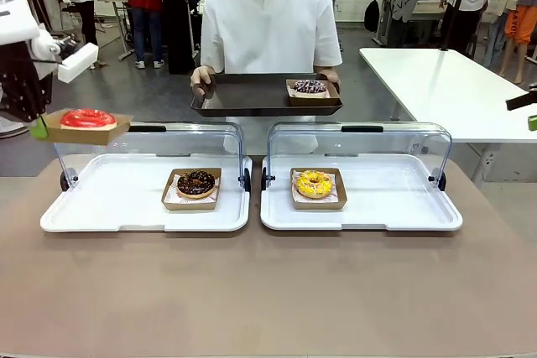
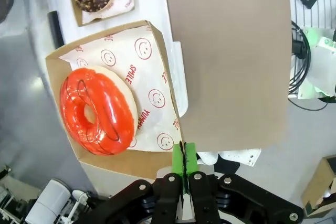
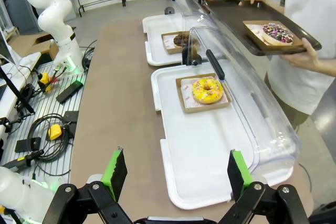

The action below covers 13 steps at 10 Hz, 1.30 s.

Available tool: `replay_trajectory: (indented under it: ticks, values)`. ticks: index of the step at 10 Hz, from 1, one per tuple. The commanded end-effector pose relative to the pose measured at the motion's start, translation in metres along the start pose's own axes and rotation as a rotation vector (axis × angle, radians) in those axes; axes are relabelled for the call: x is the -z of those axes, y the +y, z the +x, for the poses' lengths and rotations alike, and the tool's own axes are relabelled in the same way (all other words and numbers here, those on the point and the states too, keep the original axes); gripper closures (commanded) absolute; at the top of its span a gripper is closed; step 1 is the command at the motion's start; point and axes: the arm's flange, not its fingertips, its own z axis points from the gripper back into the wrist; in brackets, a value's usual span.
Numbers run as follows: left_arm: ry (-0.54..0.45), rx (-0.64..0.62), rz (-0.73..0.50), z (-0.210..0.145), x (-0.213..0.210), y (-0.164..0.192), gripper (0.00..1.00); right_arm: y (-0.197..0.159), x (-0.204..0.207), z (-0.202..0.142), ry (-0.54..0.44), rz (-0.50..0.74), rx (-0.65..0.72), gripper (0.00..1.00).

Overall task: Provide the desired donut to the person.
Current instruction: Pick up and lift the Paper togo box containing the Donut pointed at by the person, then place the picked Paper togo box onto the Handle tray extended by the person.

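My left gripper point(image 2: 184, 153) is shut on the rim of a cardboard tray point(image 2: 157, 51) that carries a red-glazed donut point(image 2: 97, 109). In the front view the left gripper point(image 1: 38, 127) holds this red donut point(image 1: 88, 118) in the air at the far left, above the left case's outer end. The person point(image 1: 270, 23) stands at the far side and holds a dark serving tray point(image 1: 243, 94) with a sprinkled chocolate donut point(image 1: 309, 87) on it. My right gripper point(image 3: 177, 170) is open and holds nothing, hovering out beyond the right case's outer end; it also shows at the right edge point(image 1: 530, 115).
Two white display cases stand side by side with their clear lids point(image 1: 361, 136) raised. The left case point(image 1: 101, 207) holds a chocolate donut point(image 1: 195, 184); the right case point(image 1: 403, 203) holds a yellow donut point(image 1: 314, 184). Bare brown table point(image 1: 268, 291) lies in front. Another white table point(image 1: 453, 81) is at back right.
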Motion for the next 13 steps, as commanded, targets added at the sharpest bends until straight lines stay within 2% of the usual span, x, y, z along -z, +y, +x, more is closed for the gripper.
replay_trajectory:
  ticks: [1,4,13]
  values:
    - [0.029,-0.031,0.007,0.0026,-0.0113,0.004,1.0,-0.0005,-0.0003,-0.0008,0.002,-0.007,0.001,0.0]
    - [0.024,0.005,0.001,-0.0069,-0.0087,0.0014,1.0,-0.0005,-0.0003,-0.0008,0.002,-0.007,0.001,0.0]
    - [0.007,-0.011,0.014,-0.001,-0.0121,0.0029,1.0,-0.0005,-0.0003,-0.0008,0.002,-0.007,0.001,0.0]
